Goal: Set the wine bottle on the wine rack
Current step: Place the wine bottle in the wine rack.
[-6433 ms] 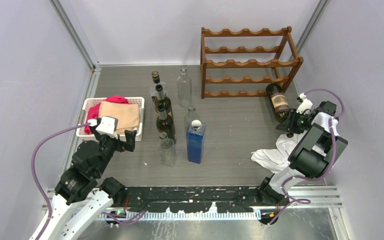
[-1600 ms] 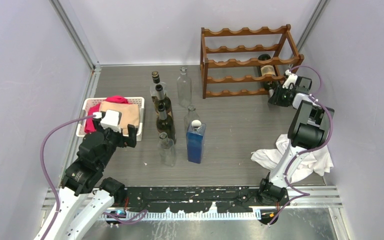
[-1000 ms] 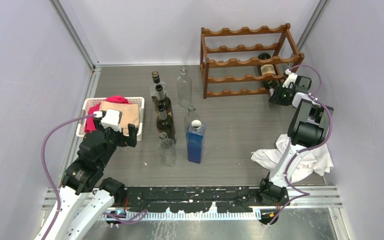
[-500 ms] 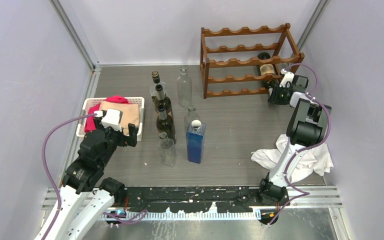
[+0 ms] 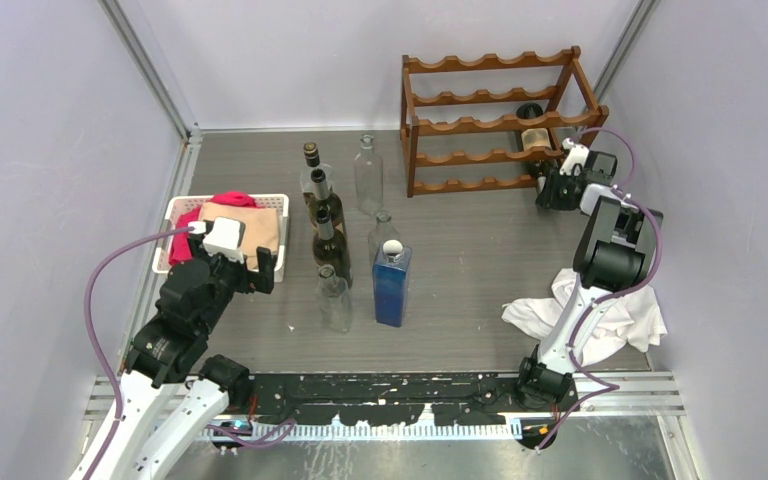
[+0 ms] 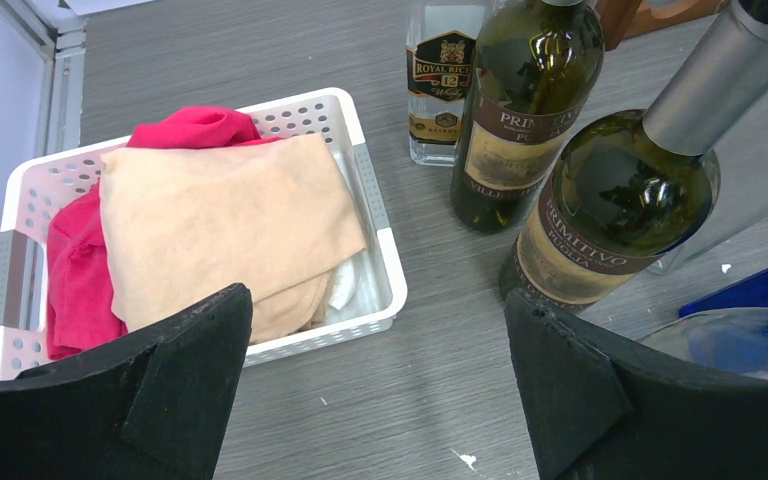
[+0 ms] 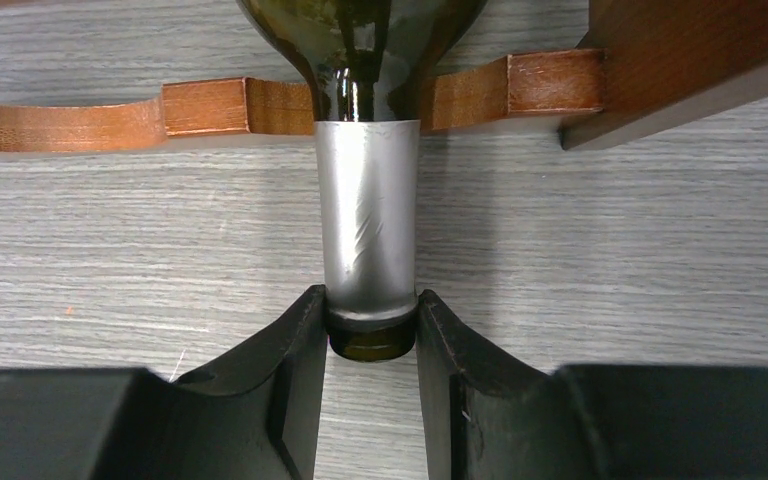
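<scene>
From above, the rack point(image 5: 500, 122) stands at the back of the table point(image 5: 460, 260). The bottle point(image 5: 534, 136) lies on its side at the right end of the rack, in the bottom row, with its neck poking out to the front. The right pincer point(image 5: 550, 190) is at that neck. The left pincer point(image 5: 252, 276) hangs over by the basket point(image 5: 176, 214), well apart from the rack. In the left wrist view, the left pincer point(image 6: 375, 340) is spread wide and holds nothing. Below it is the basket point(image 6: 385, 270) of cloths point(image 6: 220, 215). Three bottles stand near. The closest green one point(image 6: 610, 215) says "PRIMITIVO" and "PUGLIA". The next green one point(image 6: 525, 110) shows "PRIM" before the label curves away. The clear one point(image 6: 442, 75) says "ROYAL" and "12"; the other words are too small. In the right wrist view, the right pincer point(image 7: 370, 325) pinches the dark lip at the tip of the bottle point(image 7: 367, 220), just under the silver foil. The fat part of the bottle sits in a dip of the rack's rail point(image 7: 60, 125). I think the job is almost done. To finish well, make sure the bottle rests all the way down, then open slowly and pull straight back, so the bottle does not slide out.
</scene>
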Action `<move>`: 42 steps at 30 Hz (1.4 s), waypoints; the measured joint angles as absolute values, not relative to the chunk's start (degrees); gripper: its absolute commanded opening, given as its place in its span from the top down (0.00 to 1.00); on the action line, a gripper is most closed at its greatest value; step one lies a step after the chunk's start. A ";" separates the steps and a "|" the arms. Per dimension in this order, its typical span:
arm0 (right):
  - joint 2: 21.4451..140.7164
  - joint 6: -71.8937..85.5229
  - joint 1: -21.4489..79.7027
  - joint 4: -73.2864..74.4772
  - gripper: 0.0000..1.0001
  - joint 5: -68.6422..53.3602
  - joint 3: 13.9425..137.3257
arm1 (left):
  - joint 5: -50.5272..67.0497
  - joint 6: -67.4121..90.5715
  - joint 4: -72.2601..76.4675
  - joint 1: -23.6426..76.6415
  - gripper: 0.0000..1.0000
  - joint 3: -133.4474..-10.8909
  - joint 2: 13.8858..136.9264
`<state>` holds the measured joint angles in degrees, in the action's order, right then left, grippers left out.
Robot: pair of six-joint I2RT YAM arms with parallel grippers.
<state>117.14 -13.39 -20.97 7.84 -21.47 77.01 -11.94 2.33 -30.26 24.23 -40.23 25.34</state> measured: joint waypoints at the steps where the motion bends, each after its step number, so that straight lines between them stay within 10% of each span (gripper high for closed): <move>1: 117.14 -13.34 -21.04 7.84 0.98 -21.78 76.99 | -11.94 2.33 -30.26 24.23 0.05 -40.23 25.34; 17: 118.56 -11.70 -21.52 12.99 0.89 -24.10 81.49 | -11.86 2.33 -30.24 23.86 0.05 -40.23 25.69; 30: 116.81 -13.19 -22.11 17.04 0.03 -24.67 79.64 | -11.51 2.33 -30.24 23.49 0.05 -40.23 25.93; 42: 92.07 -25.43 -28.64 32.40 0.00 -34.63 74.15 | -10.92 2.48 -30.20 23.49 0.05 -40.23 23.97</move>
<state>92.07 -25.43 -28.64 32.40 -34.63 74.15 -10.92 2.48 -30.20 23.49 -40.23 23.97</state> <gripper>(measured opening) 0.996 0.955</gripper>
